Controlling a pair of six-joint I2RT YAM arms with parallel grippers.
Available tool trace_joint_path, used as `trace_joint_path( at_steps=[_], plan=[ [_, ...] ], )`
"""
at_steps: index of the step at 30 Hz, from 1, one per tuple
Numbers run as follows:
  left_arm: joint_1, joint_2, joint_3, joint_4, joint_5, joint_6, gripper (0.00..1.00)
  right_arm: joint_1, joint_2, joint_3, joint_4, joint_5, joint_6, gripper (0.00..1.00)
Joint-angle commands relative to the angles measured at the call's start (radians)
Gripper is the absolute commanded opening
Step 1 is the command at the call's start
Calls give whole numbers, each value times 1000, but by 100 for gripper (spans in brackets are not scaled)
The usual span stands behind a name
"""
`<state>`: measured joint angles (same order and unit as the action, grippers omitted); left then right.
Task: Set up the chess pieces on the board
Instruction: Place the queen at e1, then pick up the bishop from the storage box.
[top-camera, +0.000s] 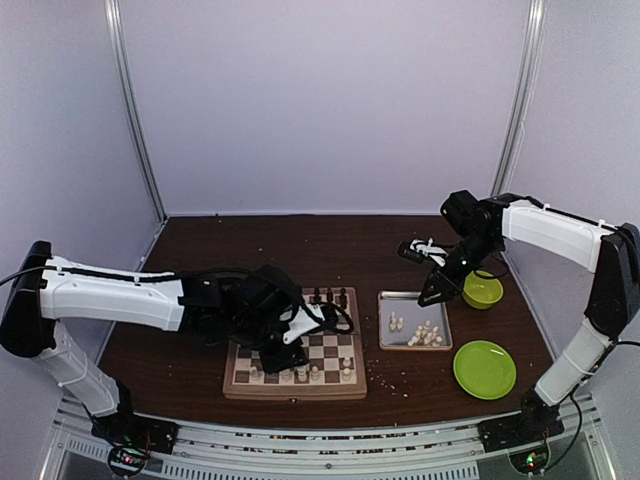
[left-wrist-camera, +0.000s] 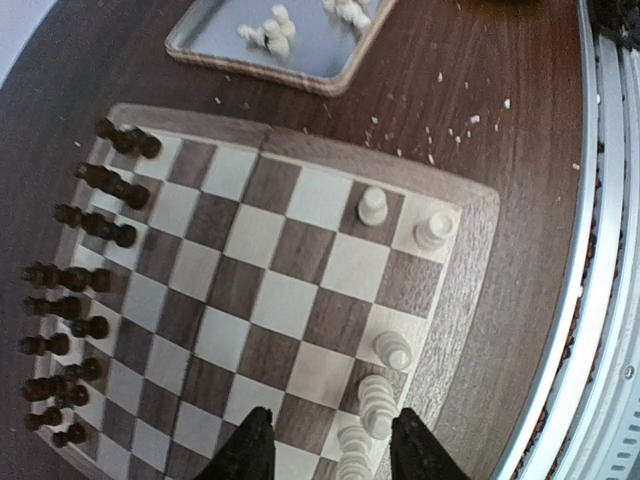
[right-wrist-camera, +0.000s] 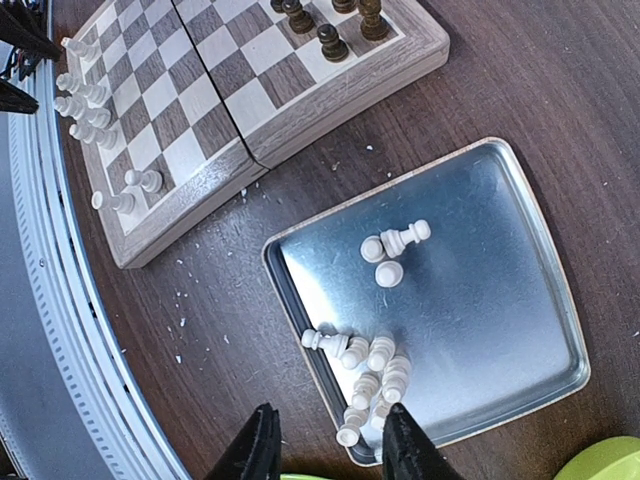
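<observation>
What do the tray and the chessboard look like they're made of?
The tray: likely metal, brushed silver, with a dull sheen and soft reflections. The board: apparently wood, matte, with grain visible on its pale rim and brown squares.

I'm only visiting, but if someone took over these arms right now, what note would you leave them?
Left gripper: open, empty, over the placed white pieces along the near edge of the board.
Right gripper: open, empty, above the metal tray.
Done: dark pieces lined up on the far side; a few white ones stand on the board.
Left: loose white pieces lying in the tray must go onto the board.
</observation>
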<state>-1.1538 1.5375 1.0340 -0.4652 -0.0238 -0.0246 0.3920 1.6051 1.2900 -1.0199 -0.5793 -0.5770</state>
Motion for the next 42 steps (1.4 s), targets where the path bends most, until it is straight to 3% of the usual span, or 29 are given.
trace_joint_path(
  at_steps=[1,5,13,19,25,42],
  plan=[
    [11,-91,125,-41,-88,73,42,-4,-18,-3,14,37,6,35],
    [81,-119,231,-53,-125,120,44,-3,-50,-12,38,110,7,35],
    [266,-99,399,50,4,106,47,12,-59,-50,15,293,-13,35],
    [297,-97,312,193,17,101,48,56,-39,-49,3,347,7,34],
    [302,-127,212,204,38,81,48,89,51,-27,-35,393,17,33],
    [299,-158,227,192,87,70,49,121,196,17,-25,402,27,30]
  ],
)
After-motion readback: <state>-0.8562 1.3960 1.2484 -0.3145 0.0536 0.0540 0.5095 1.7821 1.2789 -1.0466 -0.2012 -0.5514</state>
